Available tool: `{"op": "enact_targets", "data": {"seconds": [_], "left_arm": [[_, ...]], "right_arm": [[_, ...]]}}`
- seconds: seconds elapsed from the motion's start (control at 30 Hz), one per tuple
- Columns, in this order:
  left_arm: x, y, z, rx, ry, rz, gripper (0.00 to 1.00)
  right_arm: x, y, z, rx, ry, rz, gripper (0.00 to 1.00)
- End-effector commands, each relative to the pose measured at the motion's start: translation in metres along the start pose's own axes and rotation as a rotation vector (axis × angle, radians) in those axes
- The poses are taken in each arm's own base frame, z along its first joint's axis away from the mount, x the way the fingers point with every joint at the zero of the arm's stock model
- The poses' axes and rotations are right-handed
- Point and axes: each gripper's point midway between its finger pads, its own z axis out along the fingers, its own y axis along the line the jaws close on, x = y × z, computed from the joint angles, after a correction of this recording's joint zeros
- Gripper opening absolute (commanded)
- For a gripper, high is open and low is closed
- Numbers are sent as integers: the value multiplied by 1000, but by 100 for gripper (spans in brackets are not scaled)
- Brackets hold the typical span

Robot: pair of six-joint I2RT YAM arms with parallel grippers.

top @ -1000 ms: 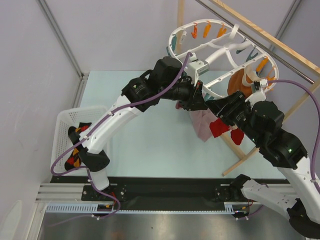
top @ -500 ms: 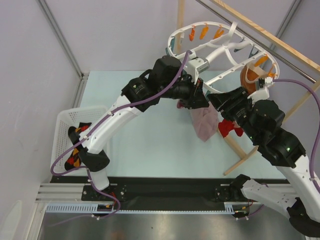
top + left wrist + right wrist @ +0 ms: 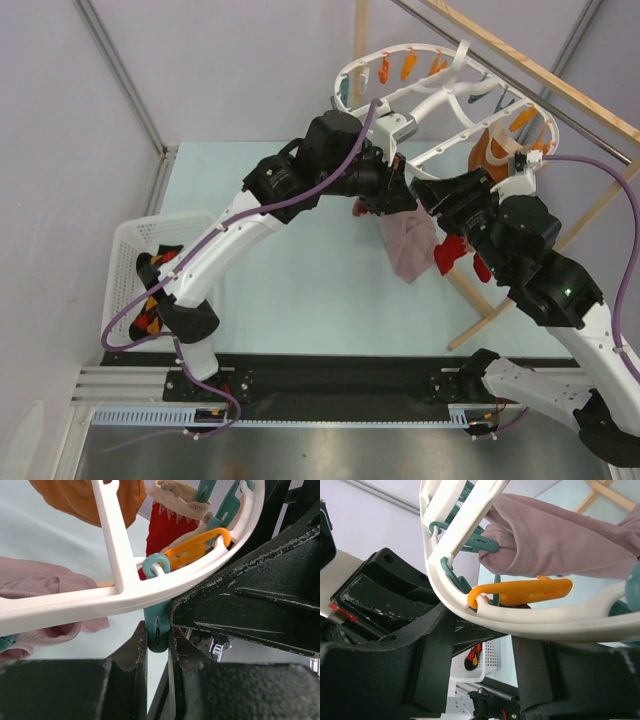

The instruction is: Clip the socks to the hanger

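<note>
The white hanger ring [image 3: 440,95] hangs at the upper right, tilted, with teal and orange clips. My left gripper [image 3: 398,197] is at its near rim, shut on a dangling teal clip [image 3: 158,635] under the rim [image 3: 150,592]. My right gripper [image 3: 432,197] is open, its fingers [image 3: 432,665] wide apart on either side of the same rim [image 3: 530,622], next to an orange clip [image 3: 525,591]. The black argyle socks [image 3: 150,290] lie in the white basket [image 3: 125,240] at the far left, and one shows in the right wrist view [image 3: 472,657].
A mauve-pink cloth [image 3: 408,245], a red cloth [image 3: 450,255] and an orange-brown garment [image 3: 490,150] hang from the ring. Wooden rack poles [image 3: 520,70] cross behind it, and a slanted wooden leg [image 3: 500,310] is at the right.
The ring has tilted upward and its hanging cloths have swung. My right gripper has moved up a little at the rim. My left gripper has stayed at the clip.
</note>
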Motion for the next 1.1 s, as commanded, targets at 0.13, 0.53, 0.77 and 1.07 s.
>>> {"op": "enact_targets", "data": {"seconds": [0.13, 0.53, 0.77, 1.07], "left_arm": [[-1, -34, -12, 101, 3, 6, 0], [-2, -35, -12, 101, 0, 1, 0], [-1, -35, -13, 92, 1, 0, 2], [-14, -30, -32, 24, -71, 36, 44]], "right_arm": [[-23, 17, 12, -23, -120, -12, 50], [-25, 22, 16, -53, -185, -46, 47], [-24, 18, 16, -37, -188, -52, 42], [-17, 15, 18, -33, -160, -60, 20]]}}
